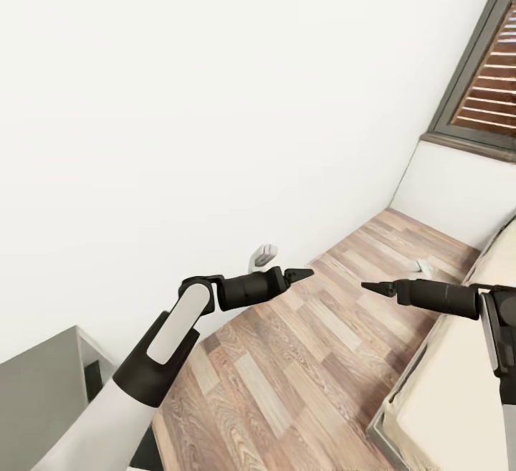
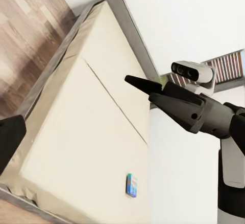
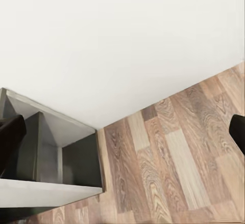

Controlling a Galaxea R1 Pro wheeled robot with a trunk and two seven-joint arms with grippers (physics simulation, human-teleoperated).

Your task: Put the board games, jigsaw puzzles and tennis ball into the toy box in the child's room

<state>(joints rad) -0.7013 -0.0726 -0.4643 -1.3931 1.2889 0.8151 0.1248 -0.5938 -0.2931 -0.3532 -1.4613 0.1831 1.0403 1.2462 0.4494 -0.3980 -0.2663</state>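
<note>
A small blue printed board game [image 2: 131,185] lies flat on the beige mattress of the bed [image 2: 87,132], near one of its long edges. In the head view the bed [image 1: 459,399] runs along the right side. Both arms reach forward over the wood floor, well away from the game. My left gripper [image 1: 301,273] is open and holds nothing. My right gripper [image 1: 376,287] is also open and empty; its fingers [image 3: 10,137] stand far apart in its own wrist view. The table, toy box, jigsaw puzzles and tennis ball are out of view.
A plain white wall fills the space ahead. A dark-framed slatted window [image 1: 491,84] sits at the upper right. A dark grey cabinet [image 1: 36,392] stands at the lower left. Wood-plank floor [image 1: 301,370] runs between the cabinet and the bed.
</note>
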